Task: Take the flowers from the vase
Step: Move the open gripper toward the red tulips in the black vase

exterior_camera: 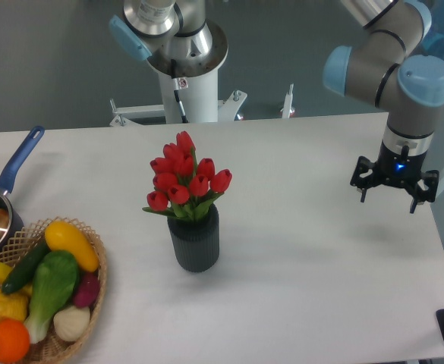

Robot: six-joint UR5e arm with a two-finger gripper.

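The flowers (184,178), a bunch of red tulip buds with green leaves, stand upright in the vase (194,241), a dark grey ribbed cylinder in the middle of the white table. My gripper (393,196) hangs over the right side of the table, pointing down, well to the right of the flowers and apart from them. Its fingers (362,189) are spread and hold nothing.
A wicker basket (94,292) of colourful vegetables and fruit sits at the front left corner. A blue-handled saucepan (13,171) lies at the left edge behind it. The robot's white base column (187,76) stands at the back. The table's right edge runs just right of the gripper.
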